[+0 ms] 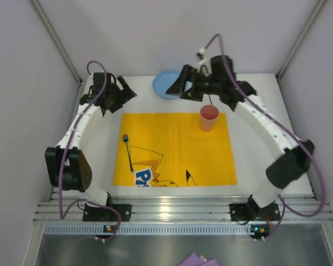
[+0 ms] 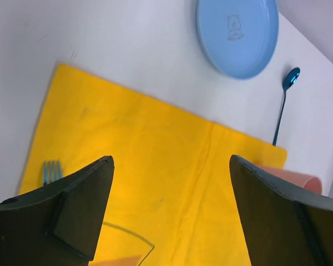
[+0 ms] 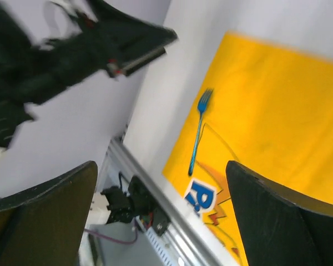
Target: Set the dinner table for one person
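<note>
Left gripper [image 2: 171, 160] and right gripper [image 3: 161, 164] both gape wide and hold nothing. Under them lies the big white dinner table [image 1: 250, 149], with the yellow placemat [image 1: 177, 144] on it. The right arm hides part of the blue plate [image 1: 162, 86]. The pink cup [image 1: 208, 117] and blue fork [image 1: 128, 151] sit on the placemat. The thin spoon [image 2: 281, 108] lies beside the plate.

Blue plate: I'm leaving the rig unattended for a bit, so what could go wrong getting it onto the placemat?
The plate lies flat on the dinner table, so the left hand may slip off its low rim. The pink cup stands close by it and could be tipped. Sliding the plate on could rumple the placemat and shift the fork.
</note>
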You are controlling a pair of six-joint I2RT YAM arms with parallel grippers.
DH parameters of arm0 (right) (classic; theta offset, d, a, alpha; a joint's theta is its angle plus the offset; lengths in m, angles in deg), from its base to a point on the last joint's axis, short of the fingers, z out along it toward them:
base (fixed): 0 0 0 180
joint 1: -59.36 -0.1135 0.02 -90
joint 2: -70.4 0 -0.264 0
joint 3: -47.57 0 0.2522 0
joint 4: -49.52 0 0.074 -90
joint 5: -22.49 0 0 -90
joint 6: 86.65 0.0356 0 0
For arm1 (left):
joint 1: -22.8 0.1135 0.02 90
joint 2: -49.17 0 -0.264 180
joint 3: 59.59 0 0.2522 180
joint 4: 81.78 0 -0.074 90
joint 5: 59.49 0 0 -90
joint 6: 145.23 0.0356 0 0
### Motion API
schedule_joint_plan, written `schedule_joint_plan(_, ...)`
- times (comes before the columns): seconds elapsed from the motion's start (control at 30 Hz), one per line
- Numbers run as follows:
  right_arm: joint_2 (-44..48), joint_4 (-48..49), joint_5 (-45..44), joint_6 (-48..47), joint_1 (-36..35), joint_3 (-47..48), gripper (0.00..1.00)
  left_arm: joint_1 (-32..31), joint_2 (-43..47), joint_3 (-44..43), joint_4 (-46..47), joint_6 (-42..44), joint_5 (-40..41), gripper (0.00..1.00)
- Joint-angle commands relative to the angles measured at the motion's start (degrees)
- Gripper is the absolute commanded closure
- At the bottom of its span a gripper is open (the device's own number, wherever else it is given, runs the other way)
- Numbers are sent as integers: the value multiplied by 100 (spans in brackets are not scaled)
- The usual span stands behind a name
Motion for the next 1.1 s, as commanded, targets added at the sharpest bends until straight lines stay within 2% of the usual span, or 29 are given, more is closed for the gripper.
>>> schedule_joint_plan(0.0,1386,-555,-293,-764,693,-683,0,-96,-981,-694,1337,-511,-269,10)
schedule_joint_plan(0.03,1581,-609,-276,-808,1148,-861,0,-149,-1558,-907,1434,-573,-313,10)
schedule_joint_plan(0.1,2029,-714,-276,-869,1599,-1317,0,-175,-2184,-1651,1742,-810,-523,10)
schedule_joint_plan(0.13,2136,-767,-328,-983,1975,-1433,0,-236,-2831,-1943,1830,-871,-594,10)
schedule_joint_plan(0.17,2215,-846,-442,-1045,2127,-1521,0,-272,-3177,-2268,1874,-916,-682,10)
schedule_joint_plan(0.2,2320,-994,-669,-1106,2250,-1618,0,-316,-3546,-3002,1831,-933,-717,10)
schedule_joint_plan(0.23,2339,-1100,-758,-1107,2512,-1627,0,-368,-4281,-3427,1735,-968,-770,10)
schedule_joint_plan(0.27,2348,-1197,-812,-1090,2637,-1627,0,-386,-4636,-3875,1603,-1056,-831,11)
schedule_joint_plan(0.3,2400,-1285,-934,-1055,2768,-1680,0,-395,-5005,-4758,1306,-1100,-884,11)
schedule_joint_plan(0.33,2435,-1269,-1013,-993,2944,-1741,0,-413,-5609,-5132,1190,-1153,-867,11)
schedule_joint_plan(0.4,2384,-1286,-1137,-949,3112,-1829,0,-413,-6053,-5678,1232,-1355,-850,12)
schedule_joint_plan(0.47,2278,-1330,-1198,-940,3261,-1795,0,-413,-6405,-5699,1469,-1626,-893,14)
schedule_joint_plan(0.57,1971,-1330,-1523,-1036,3271,-1541,0,-430,-6722,-5795,1646,-1690,-1069,25)
schedule_joint_plan(0.6,1709,-1286,-1681,-1089,3271,-1470,0,-439,-6766,-5813,1663,-1663,-1104,34)
schedule_joint_plan(0.7,867,-1094,-1735,-1247,3271,-1076,0,-448,-6889,-5822,1558,-1365,-1219,38)
schedule_joint_plan(0.73,610,-1014,-1709,-1274,3271,-961,0,-448,-6933,-5839,1419,-1269,-1254,55)
schedule_joint_plan(0.77,347,-892,-1674,-1317,3271,-646,0,-448,-6951,-5848,1365,-1111,-1280,64)
schedule_joint_plan(0.8,-239,-856,-1700,-1361,3227,-434,0,-431,-6977,-5909,1295,-1066,-1315,79)
schedule_joint_plan(0.83,-558,-829,-1717,-1510,3114,-188,0,-422,-6995,-5927,1199,-1031,-1315,100)
schedule_joint_plan(0.93,-1902,-1048,-1937,-1878,2693,1137,0,-351,-6847,-5831,1119,-1153,-1561,100)
schedule_joint_plan(0.97,-2263,-1344,-1989,-1985,2569,2020,0,-325,-6759,-5648,1119,-1266,-1666,100)
schedule_joint_plan(1.0,-2980,-1513,-2146,-2082,2463,2490,0,-281,-6645,-5542,1127,-1320,-1719,100)
schedule_joint_plan(1.07,-3608,-1821,-2279,-2293,2164,3552,0,-220,-6276,-5331,1119,-1451,-1798,100)
